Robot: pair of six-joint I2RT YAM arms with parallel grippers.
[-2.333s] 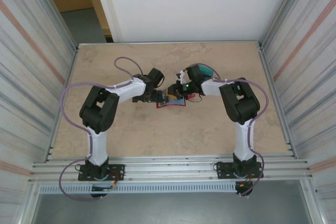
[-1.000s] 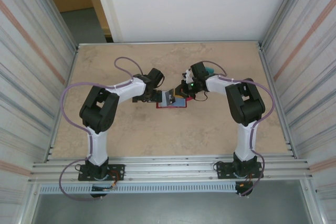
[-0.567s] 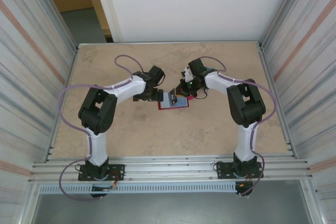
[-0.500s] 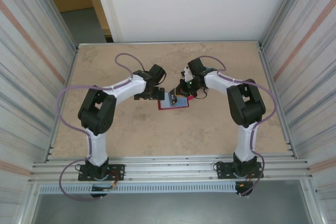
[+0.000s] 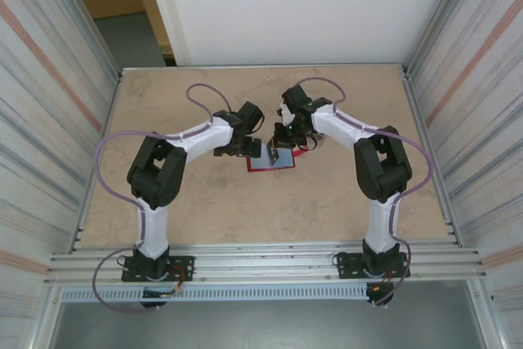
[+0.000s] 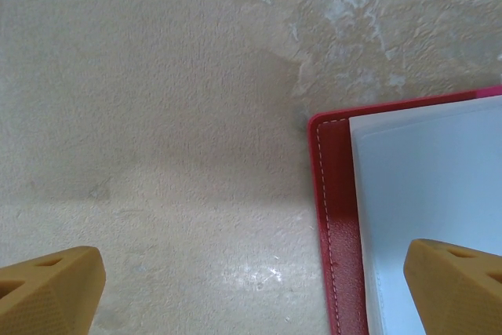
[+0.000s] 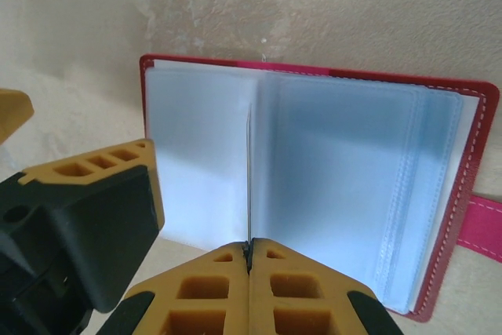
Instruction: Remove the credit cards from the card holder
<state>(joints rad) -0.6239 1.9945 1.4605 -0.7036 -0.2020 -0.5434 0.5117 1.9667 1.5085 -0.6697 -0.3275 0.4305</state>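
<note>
Card holder (image 7: 329,194) leaf first: the right fingers (image 7: 263,264) are pressed tight together on a thin upright sheet (image 7: 248,170) that rises from the fold of the open booklet. It is probably one of the see-through pocket leaves, though edge-on it could be a card. To either side of that sheet the pale blue-grey pockets (image 7: 196,154) lie flat, framed by the stitched red cover, and the red strap (image 7: 486,229) sticks out past the cover's right edge.

The left fingers (image 6: 47,288) stand spread wide with nothing between them. One tip hangs over bare bench (image 6: 157,115); the other hangs over the pale pocket just inside the cover's corner. Seen from the right wrist, a left finger sits just beside the card holder's left edge, near the closed right pair.

From above, the card holder lies flat near the middle of the bench, between the two wrists, which stay apart, the left one over its left end. Open bench runs out from its near edge towards the arm bases and to both sides, and the ribbed side walls (image 5: 49,120) stand well apart from it.
</note>
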